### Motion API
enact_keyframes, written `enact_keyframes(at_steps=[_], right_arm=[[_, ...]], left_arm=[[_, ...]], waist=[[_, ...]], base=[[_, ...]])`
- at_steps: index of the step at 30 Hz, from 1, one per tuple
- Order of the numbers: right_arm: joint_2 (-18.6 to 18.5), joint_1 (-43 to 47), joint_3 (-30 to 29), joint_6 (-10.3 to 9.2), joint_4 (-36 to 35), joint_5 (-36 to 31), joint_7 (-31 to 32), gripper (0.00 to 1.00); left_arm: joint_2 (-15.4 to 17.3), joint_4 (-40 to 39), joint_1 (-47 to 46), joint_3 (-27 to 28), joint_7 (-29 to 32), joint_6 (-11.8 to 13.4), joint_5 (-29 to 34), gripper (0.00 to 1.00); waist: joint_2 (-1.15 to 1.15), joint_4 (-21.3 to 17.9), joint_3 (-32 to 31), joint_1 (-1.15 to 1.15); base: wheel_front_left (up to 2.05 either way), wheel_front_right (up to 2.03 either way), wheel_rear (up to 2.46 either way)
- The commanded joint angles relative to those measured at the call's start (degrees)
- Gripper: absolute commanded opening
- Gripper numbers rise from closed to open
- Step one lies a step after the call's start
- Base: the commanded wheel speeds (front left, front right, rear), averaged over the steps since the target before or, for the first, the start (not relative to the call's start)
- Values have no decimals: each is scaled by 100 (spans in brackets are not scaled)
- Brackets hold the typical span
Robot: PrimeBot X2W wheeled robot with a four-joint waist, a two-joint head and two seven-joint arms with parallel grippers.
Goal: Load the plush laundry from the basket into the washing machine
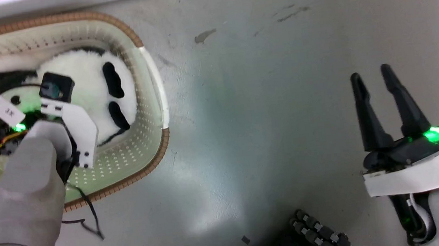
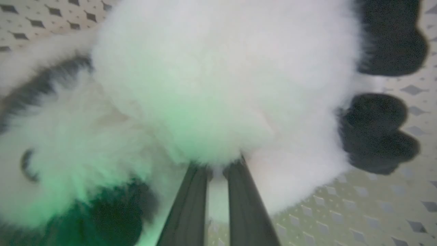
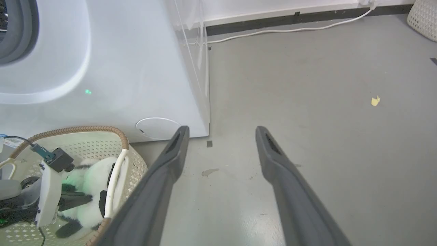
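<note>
Left wrist view: the left tool (image 2: pixel 216 169) has its two dark fingers drawn almost together, a narrow slit between them, tips sunk in the white fur of the plush panda (image 2: pixel 211 85). It seems to pinch a tuft of the body, though the pile hides the tips. Black paws lie off to this view's right, over the perforated floor of the basket (image 2: pixel 375 212).

Head view: the panda lies inside the basket, its long axis along the basket's length and its black limbs toward the end nearest the robot's middle. The left arm reaches straight down onto it, so this arm is plainly the nearer one. The right tool (image 1: pixel 370 71) hangs well apart over the bare floor (image 1: pixel 263 114), fingers spread and empty.

Right wrist view: the washing machine (image 3: pixel 119 68) stands just beyond the basket, its drum opening (image 3: pixel 13 30) higher up and toward this view's left. As I judge it, the lift must first clear the brown rim (image 3: pixel 78 129) and the white handle (image 3: pixel 114 184) beside the toy, then carry up and across to that opening.
</note>
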Motion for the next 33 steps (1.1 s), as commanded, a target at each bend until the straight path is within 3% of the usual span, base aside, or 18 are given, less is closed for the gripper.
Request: enact_keyframes(at_steps=[1,12,21,26,33], right_arm=[[-3,-72,-120,-5,37,-23,-70,100],[-3,433,-469,-5,152,-606,-70,100],[-3,866,-600,-5,198,-899,-70,100],[-3,1056,-655,-5,262,-1014,-70,100],[-3,1161,-722,-5,346,-1079,-70,100]], left_arm=[[-12,277,139,-52,-152,35,-107,0],[-713,269,1140,40,-1403,-38,-495,0],[-815,-56,1630,43,-1954,-88,-669,0],[-764,-876,2005,279,-2011,-83,-813,0],[-543,-2943,2933,863,-2014,234,-678,0]], waist=[[0,119,-398,0],[0,795,-2451,0],[0,1276,-3489,0],[0,1480,-3916,0],[0,1615,-4313,0]], base=[[0,0,0],[0,0,0],[0,0,0],[0,0,0],[0,0,0]])
